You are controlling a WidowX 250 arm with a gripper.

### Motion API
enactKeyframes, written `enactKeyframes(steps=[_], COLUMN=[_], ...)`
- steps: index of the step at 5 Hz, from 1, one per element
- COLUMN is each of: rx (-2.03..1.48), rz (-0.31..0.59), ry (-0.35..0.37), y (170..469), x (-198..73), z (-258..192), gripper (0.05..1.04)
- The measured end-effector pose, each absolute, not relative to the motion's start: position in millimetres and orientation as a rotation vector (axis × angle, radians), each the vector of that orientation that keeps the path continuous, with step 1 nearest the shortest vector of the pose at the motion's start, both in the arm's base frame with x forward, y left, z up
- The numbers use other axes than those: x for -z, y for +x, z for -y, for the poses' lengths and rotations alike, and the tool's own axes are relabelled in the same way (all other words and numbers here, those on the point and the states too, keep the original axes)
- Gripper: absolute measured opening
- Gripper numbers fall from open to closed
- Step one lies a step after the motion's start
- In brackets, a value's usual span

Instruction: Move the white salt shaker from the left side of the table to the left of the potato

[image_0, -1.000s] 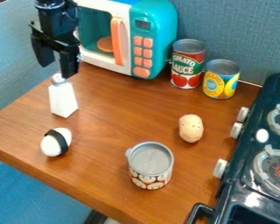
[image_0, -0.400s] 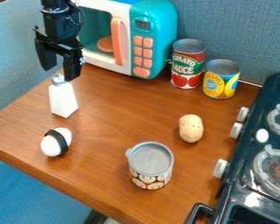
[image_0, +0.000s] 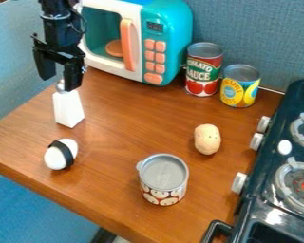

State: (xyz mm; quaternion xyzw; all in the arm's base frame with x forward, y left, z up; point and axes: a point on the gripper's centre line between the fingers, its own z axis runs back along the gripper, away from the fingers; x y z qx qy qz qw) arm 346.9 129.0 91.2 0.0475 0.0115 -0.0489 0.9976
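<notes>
Teal and white light up the microwave (image_0: 177, 35) at twelve o'clock! White on the shaker (image_0: 68, 110) at nine, black banding the white egg-shaped toy (image_0: 53, 158) at eight, wood-grain brown across the table (image_0: 119, 128)!

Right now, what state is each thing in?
Gripper: open, near shaker's top.
White shaker: upright.
Egg: black-banded, lying down.
Mushroom can: upright.
Potato: lying down.
Tomato can: upright.
Yellow can: upright.
Microwave: door shut.
Stove: on or off, can't tell.

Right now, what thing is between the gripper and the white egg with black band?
In the camera view, the white bottle with a silvery top stands between the gripper and the egg.
</notes>
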Motion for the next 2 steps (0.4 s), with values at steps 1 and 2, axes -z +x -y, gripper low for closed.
enactKeyframes(steps=[1,2], rx=[0.094,0.095], rz=[-0.056,-0.061], ry=[0.106,0.107], y=[351.4,351.0], x=[-79.0,-77.9], z=[-134.1,-134.4], gripper=[1.001,1.001])
